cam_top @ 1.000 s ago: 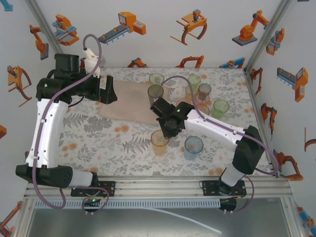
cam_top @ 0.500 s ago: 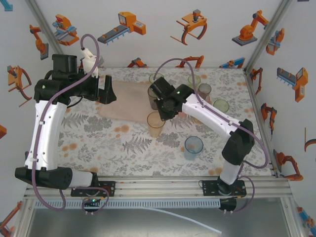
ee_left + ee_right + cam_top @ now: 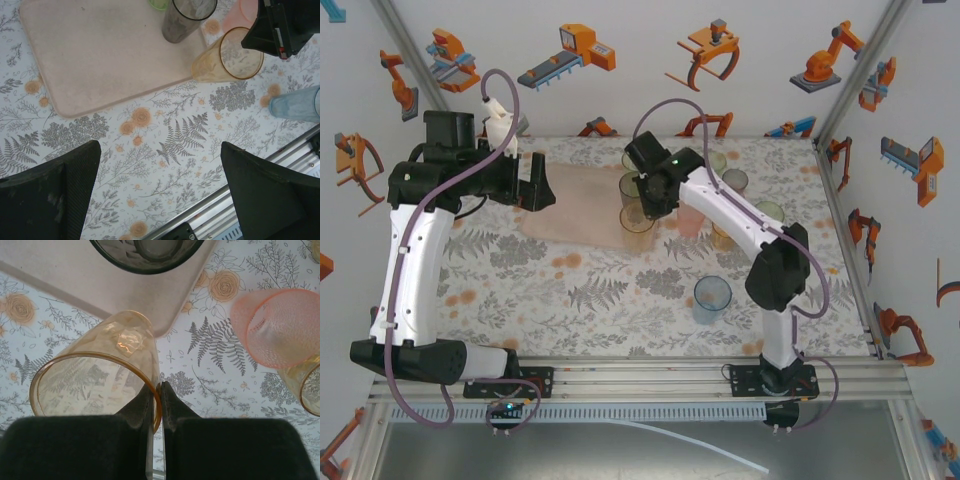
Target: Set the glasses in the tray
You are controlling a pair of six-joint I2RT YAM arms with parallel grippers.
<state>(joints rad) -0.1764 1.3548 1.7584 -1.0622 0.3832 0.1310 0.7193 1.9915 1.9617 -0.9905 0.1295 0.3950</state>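
Pinching the rim of the translucent orange plastic tumbler [image 3: 95,375], the right gripper [image 3: 157,390] holds it mouth-up at the near right corner of the flat pale pink rectangular tray [image 3: 55,267]. Bare tray floor lies to its left. The left gripper [image 3: 160,150] hovers wide open and empty.

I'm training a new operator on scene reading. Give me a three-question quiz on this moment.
1. True or false: the left hand is shut on a tumbler.
2. Which translucent plastic glass does the right hand grip by its rim? A pink tumbler; B orange tumbler; C blue tumbler.
3. Fill in: the smoky grey translucent plastic tumbler stands on the flat pale pink rectangular ____.
Key: 1 false, it is open and empty; 2 B; 3 tray.
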